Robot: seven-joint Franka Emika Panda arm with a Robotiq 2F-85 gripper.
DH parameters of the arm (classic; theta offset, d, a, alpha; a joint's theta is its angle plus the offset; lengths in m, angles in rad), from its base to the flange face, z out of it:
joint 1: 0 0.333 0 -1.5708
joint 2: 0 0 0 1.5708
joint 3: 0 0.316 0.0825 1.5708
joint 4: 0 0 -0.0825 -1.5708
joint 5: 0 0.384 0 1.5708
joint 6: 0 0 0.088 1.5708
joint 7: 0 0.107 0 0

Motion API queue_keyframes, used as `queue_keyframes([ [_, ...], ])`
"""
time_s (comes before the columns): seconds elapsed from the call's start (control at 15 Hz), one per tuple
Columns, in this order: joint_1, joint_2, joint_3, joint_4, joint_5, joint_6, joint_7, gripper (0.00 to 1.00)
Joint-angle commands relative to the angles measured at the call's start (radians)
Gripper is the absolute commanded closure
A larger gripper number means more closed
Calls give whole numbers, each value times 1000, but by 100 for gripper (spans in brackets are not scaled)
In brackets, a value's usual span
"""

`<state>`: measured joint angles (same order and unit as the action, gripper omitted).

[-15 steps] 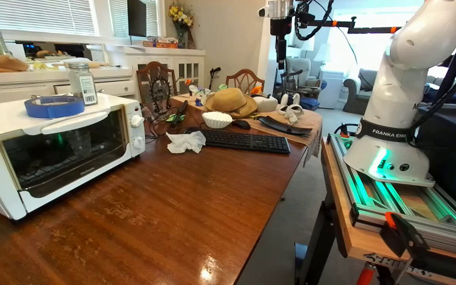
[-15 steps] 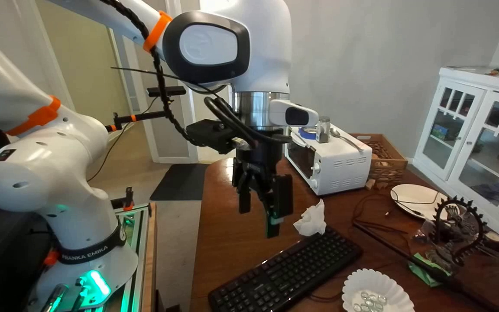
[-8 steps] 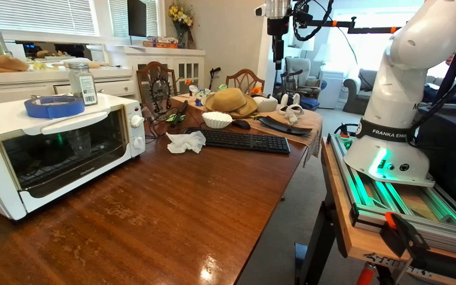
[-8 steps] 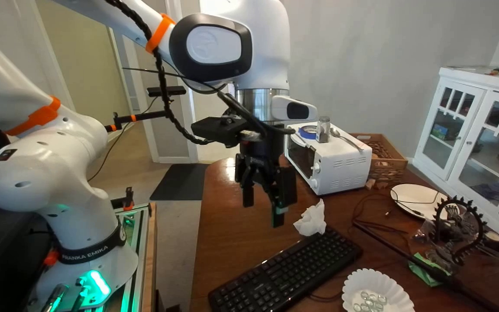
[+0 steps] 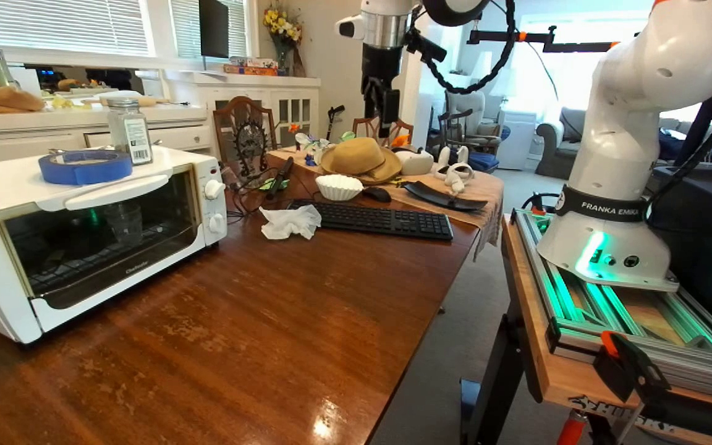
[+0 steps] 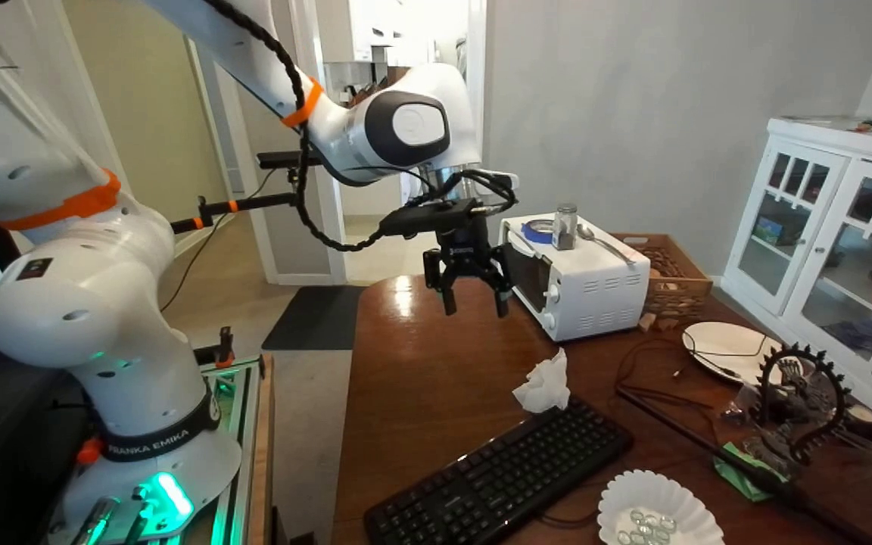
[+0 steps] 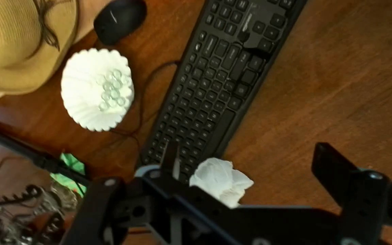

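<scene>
Two fingers (image 7: 332,173) of the gripper (image 6: 475,306) stand wide apart, empty, above the table (image 6: 406,378). In an exterior view, crumpled tissue (image 6: 544,384) lies lower and to the right, at the far end of the keyboard (image 6: 496,481). Since half a second ago, the gripper has turned and shifted farther, toward the oven (image 6: 595,295).

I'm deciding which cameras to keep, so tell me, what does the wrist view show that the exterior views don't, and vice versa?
Only the wrist view shows the dark looped tie on the tan hat. Only the exterior views, both of them, show the toaster oven, blue tape and clear jar. All three share the keyboard, crumpled tissue, white fluted bowl and open gripper.
</scene>
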<state>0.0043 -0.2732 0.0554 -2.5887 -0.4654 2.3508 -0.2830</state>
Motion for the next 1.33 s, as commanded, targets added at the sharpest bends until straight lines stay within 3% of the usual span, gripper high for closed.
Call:
queue_keyframes([
  [0.0,44,165,59,95,-91,-4,-11,0],
  [0.33,120,365,124,268,-209,-133,-31,0],
  [0.6,179,500,137,368,-335,-220,-48,0],
  [0.67,163,425,132,303,-276,-166,-27,0],
  [1.07,176,494,135,360,-313,-197,-41,0],
  [1.27,197,499,127,295,-418,-114,124,0],
])
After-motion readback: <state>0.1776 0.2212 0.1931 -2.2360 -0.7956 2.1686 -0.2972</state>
